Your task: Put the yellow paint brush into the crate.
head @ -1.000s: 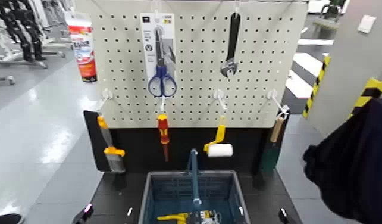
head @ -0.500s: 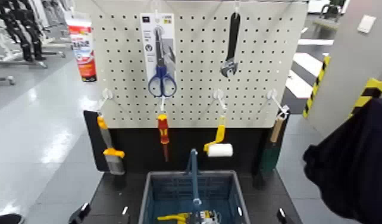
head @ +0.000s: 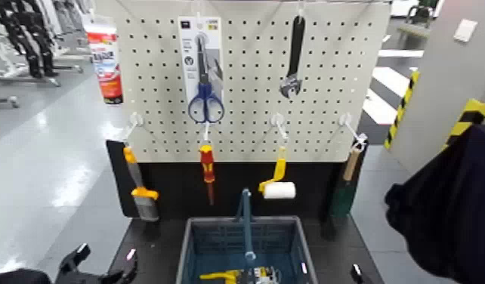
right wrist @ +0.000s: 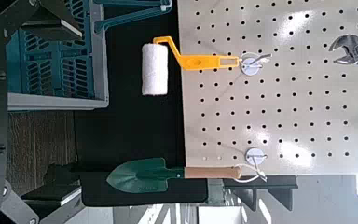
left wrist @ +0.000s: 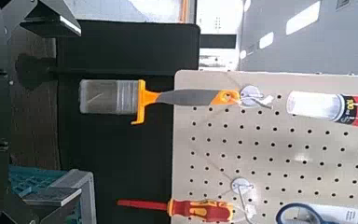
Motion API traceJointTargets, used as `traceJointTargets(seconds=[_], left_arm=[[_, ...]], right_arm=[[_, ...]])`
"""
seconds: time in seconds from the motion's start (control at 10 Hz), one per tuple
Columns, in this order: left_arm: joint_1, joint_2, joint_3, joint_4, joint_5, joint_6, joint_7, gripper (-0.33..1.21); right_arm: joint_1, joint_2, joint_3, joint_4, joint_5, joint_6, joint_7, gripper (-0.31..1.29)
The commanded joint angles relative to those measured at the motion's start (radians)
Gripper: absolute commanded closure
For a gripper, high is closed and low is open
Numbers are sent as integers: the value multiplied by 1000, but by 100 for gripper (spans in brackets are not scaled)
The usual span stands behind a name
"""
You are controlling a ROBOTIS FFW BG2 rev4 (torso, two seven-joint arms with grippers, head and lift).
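The yellow paint brush (head: 143, 194) hangs from a hook at the lower left of the pegboard, bristles down. It also shows in the left wrist view (left wrist: 130, 96). The grey-blue crate (head: 208, 245) with its upright blue handle stands on the dark table below the board, right of the brush. My left gripper (head: 106, 263) is open and empty at the table's front left, below and in front of the brush, apart from it. Only a tip of my right gripper (head: 356, 273) shows at the front right; the right wrist view shows its fingers spread.
A red-and-yellow screwdriver (head: 207, 170), a yellow-handled roller (head: 277, 185), a green trowel (right wrist: 149, 175), blue scissors (head: 205, 91) and a black wrench (head: 294, 57) hang on the pegboard (head: 328, 75). A yellow tool (head: 219, 276) lies in the crate. A dark cloth (head: 449, 204) is at right.
My left gripper has moved further into view at the front left and now shows both fingers spread. The brush, the crate and the right gripper have not moved.
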Motion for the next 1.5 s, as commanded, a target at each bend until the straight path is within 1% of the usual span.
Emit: traceJointTargets(seconds=[0.1,0.2,0.4,0.6,0.9,1.0,1.1,1.2,1.3,1.5], left_arm=[[-58,53,48,16,25,48,-60,11],[-83,73,62,24,30,74,-89,11],[-120,96,79,39,45,109,-132,11],[-161,124,103,68,65,152,-200,11],[-239,174,108,130,87,214,-290,11],[-273,199,102,154,88,238,-324,11],[-307,233,87,177,91,257,-355,11],[-336,256,71,202,100,266,-379,11],[-362,271,57,232,122,266,-391,11],[-402,294,28,278,123,272,-421,12]], right_arm=[[-3,-3,-1,0,-3,2,2,14],[-3,-5,-1,0,-3,4,3,14],[-5,-9,0,0,-6,4,3,14],[-5,-9,-1,-2,-8,4,5,14],[-5,-8,-1,0,-9,4,5,14],[-5,-9,0,0,-11,4,5,14],[-6,-8,0,0,-11,7,5,14],[-6,-8,0,0,-11,7,5,14],[-6,-8,0,0,-11,7,5,14],[-6,-5,0,0,-11,10,9,14]])
